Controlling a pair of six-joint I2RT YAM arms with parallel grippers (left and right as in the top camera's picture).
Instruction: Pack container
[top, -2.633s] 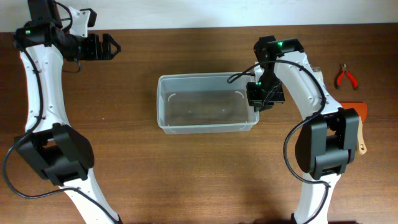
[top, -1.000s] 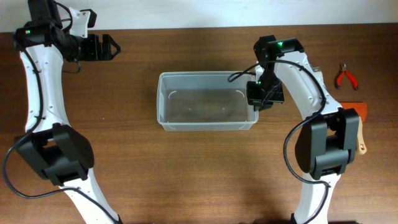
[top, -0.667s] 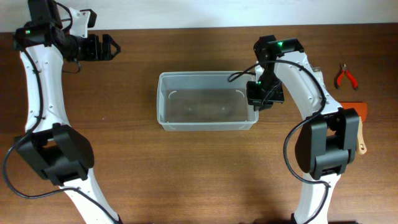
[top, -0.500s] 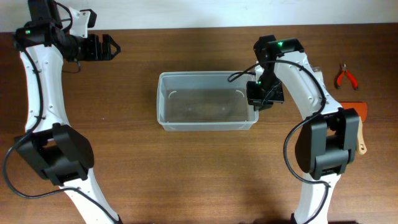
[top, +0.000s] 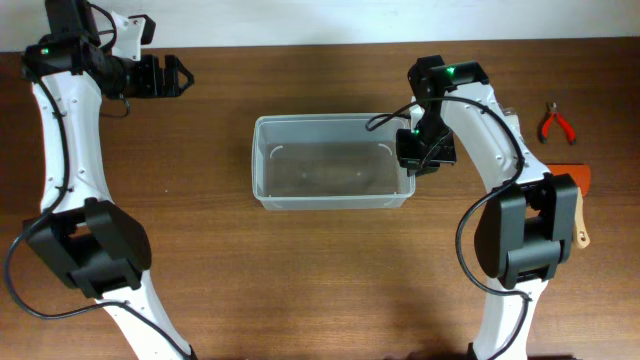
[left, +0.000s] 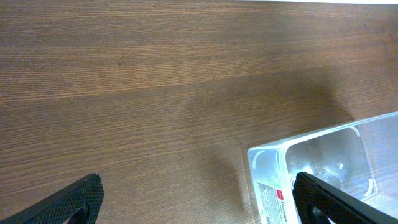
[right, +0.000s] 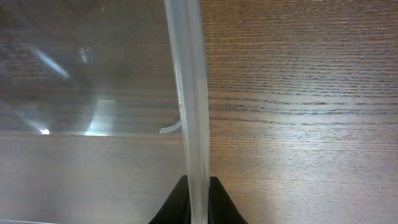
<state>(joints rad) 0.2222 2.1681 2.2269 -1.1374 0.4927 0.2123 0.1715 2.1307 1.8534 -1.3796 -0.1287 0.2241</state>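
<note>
The jaws of the right gripper (right: 198, 200) are closed narrowly on the right end rim of the container (top: 330, 204), which is set at the middle of the table (top: 300, 280). A white label (left: 278, 202) with a red mark is seen at its left end; the writing cannot be read. The left gripper (left: 199, 202) is held with jaws wide, over bare wood at the far left.

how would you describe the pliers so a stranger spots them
On the wooden table, look at the end beyond the right arm. The pliers lie near the back edge; red handles set them apart from the orange, wooden-handled tool nearer the front.
</note>
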